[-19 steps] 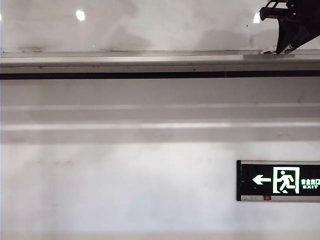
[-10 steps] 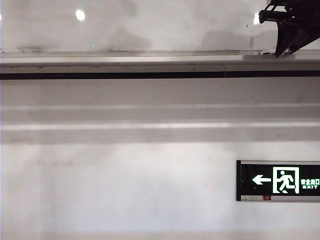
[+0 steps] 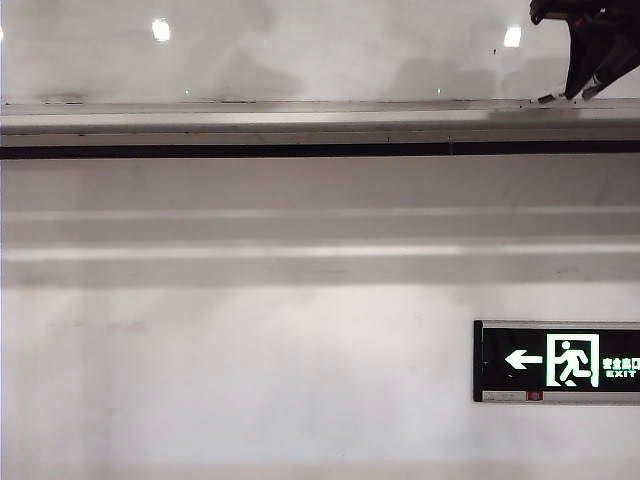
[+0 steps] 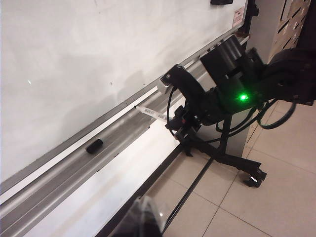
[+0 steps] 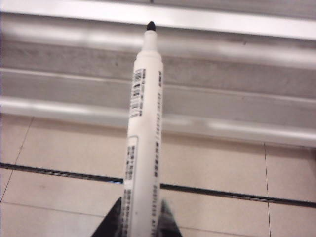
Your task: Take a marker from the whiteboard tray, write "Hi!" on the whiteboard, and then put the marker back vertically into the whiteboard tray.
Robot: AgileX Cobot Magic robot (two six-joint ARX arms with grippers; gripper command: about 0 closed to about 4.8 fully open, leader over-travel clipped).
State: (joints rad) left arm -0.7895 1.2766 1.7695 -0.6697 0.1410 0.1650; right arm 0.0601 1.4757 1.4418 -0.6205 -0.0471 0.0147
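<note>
The marker (image 5: 143, 128) is a white barrel with barcodes and a bare black tip, and my right gripper (image 5: 142, 203) is shut on its lower end. Its tip points at the long grey whiteboard tray (image 5: 222, 94). In the exterior view the right gripper (image 3: 582, 85) hangs at the top right, with the marker's end (image 3: 547, 98) just over the whiteboard tray (image 3: 250, 125), below the glossy whiteboard (image 3: 300, 50). The left wrist view shows the marker (image 4: 148, 112) slanting over the tray (image 4: 64, 173). My left gripper (image 4: 145, 222) shows only as a blurred dark tip.
A small black cap (image 4: 94, 146) lies in the tray, apart from the marker. A green exit sign (image 3: 557, 361) hangs on the wall below the tray. The board's rolling stand (image 4: 252, 178) rests on the tiled floor (image 4: 276, 207).
In the exterior view my right gripper has shifted right and slightly up, turning more upright, with the marker still in it. The left arm has not moved.
</note>
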